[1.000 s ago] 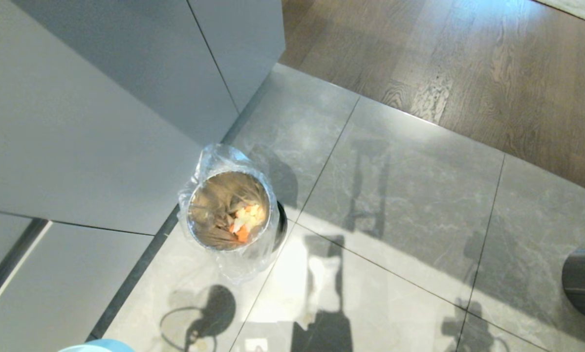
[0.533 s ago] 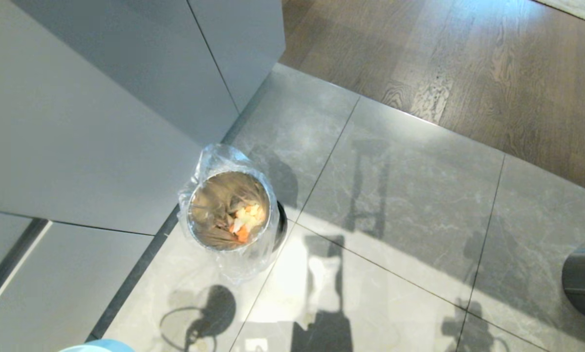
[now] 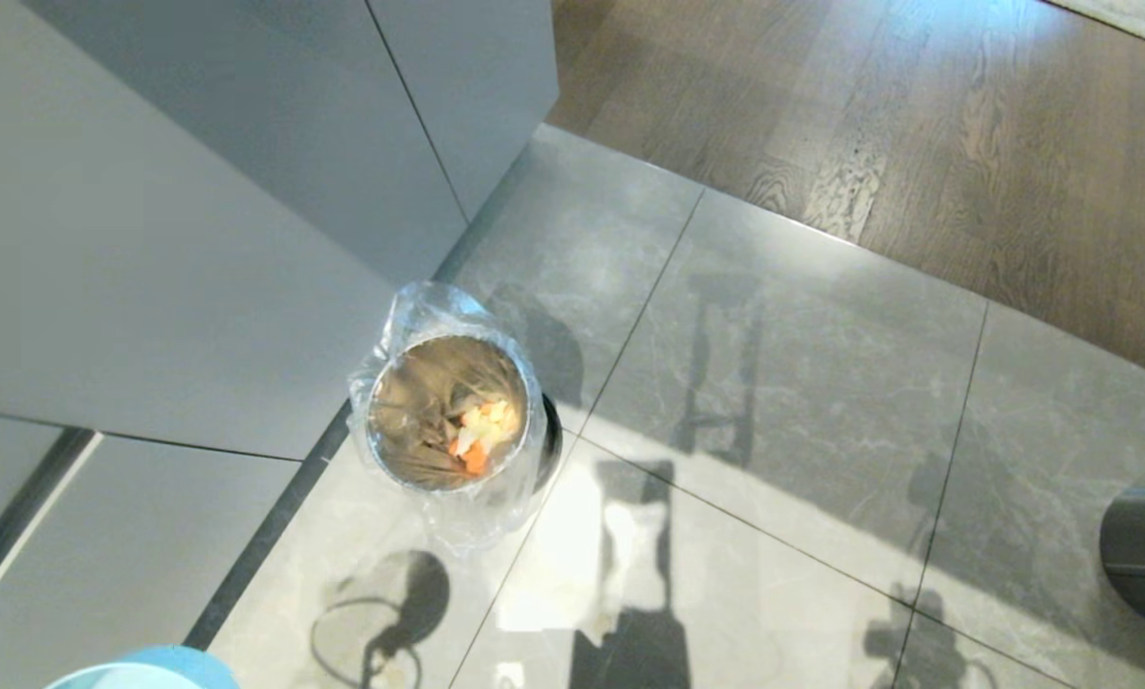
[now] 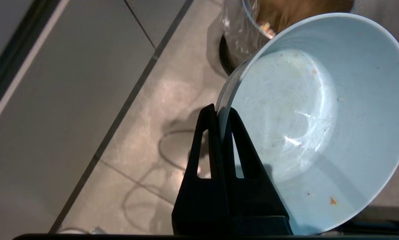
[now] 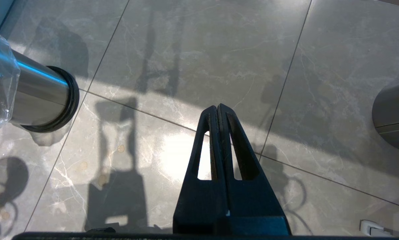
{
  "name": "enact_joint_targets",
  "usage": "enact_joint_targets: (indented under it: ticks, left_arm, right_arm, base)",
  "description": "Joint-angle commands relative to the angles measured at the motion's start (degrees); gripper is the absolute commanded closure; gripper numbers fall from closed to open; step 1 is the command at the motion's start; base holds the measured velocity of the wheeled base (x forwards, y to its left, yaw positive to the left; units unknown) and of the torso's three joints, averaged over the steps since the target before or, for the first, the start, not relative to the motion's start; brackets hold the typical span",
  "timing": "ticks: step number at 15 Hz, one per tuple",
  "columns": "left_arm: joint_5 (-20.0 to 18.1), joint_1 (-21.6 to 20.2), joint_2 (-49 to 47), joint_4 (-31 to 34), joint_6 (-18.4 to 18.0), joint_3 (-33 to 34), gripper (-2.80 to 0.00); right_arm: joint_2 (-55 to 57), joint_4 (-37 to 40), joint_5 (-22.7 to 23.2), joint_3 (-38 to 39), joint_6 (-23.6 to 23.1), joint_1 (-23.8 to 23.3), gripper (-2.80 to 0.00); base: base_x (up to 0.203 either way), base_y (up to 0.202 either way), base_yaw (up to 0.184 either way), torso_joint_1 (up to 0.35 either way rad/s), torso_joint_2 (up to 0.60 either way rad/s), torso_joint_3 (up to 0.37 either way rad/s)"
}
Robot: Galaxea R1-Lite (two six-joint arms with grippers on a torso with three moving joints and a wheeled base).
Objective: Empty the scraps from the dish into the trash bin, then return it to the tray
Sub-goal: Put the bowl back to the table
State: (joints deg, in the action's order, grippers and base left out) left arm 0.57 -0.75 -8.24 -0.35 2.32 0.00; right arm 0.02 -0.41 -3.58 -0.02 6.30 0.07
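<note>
Dish (image 4: pixel 306 110) is empty, pinched at its rim by left gripper (image 4: pixel 219 115), near trash bin (image 3: pixel 450 413) w/ scraps (image 3: pixel 478 433) inside. Grip is thin, so a fast swing could slip it. Right gripper (image 5: pixel 218 111) idle, fingers pressed together.

Bright sunlit patch on the grey marble floor tiles (image 3: pixel 773 402), crisp dark shadows, soft glare, sharp focus throughout

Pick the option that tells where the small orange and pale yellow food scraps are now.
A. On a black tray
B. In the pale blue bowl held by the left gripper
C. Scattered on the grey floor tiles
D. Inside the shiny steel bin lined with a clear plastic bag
D: the orange and pale yellow scraps lie inside the bag-lined steel bin, while the pale blue bowl pinched by the left gripper holds only specks.
</note>
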Motion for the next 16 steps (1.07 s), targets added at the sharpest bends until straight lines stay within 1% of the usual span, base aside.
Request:
enact_joint_targets:
  ticks: [1, 16]
  left_arm:
    - [0.0, 0.6, 8.1, 0.0, 0.0, 0.0, 0.0]
    - [0.0, 0.8, 8.1, 0.0, 0.1, 0.0, 0.0]
  right_arm:
    - [0.0, 0.0, 0.0, -0.1, 0.0, 0.0, 0.0]
    - [0.0, 0.0, 0.0, 0.0, 0.0, 0.0, 0.0]
  base:
    - [0.0, 0.0, 0.0, 0.0, 0.0, 0.0]
    - [0.0, 0.0, 0.0, 0.0, 0.0, 0.002]
